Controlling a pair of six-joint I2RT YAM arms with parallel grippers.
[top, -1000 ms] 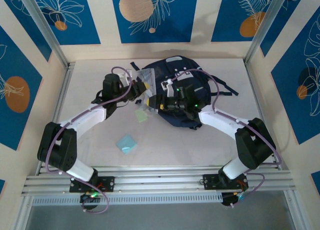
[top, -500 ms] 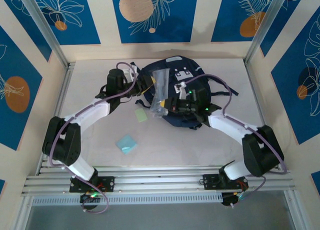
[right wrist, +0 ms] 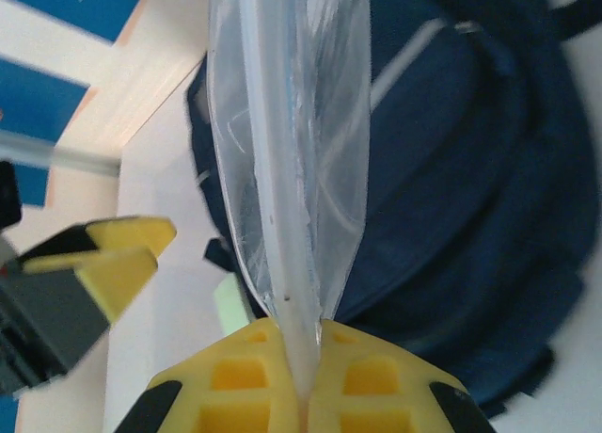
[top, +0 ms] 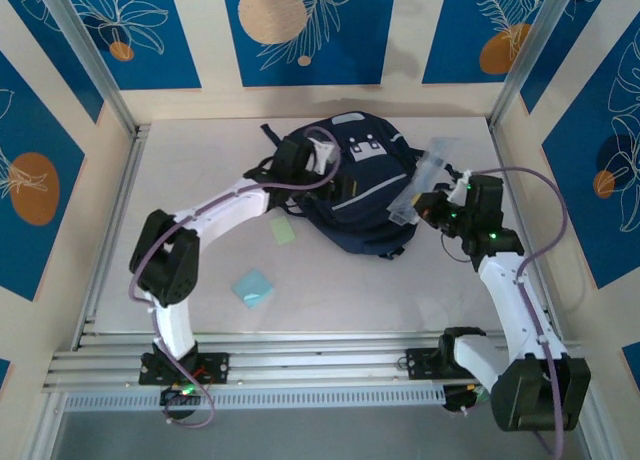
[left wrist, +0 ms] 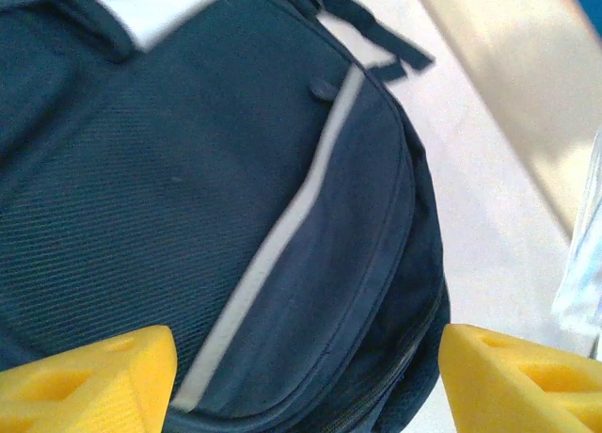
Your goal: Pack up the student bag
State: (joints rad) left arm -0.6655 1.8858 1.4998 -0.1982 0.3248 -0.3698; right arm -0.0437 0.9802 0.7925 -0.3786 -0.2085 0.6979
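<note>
The backpack (top: 350,195) lay at the back of the surface (top: 340,290). The right jaws pinched a clear plastic pouch (right wrist: 282,122), raised beside it, while the left jaws gaped over its front, probably to open it.

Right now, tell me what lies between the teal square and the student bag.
A pale green square lies between the teal square and the student bag, nearer the bag, in the top external view.

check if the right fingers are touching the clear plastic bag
Touching. The right wrist view shows the yellow right fingers pressed together, with the lower edge of the clear plastic bag pinched between them.
</note>
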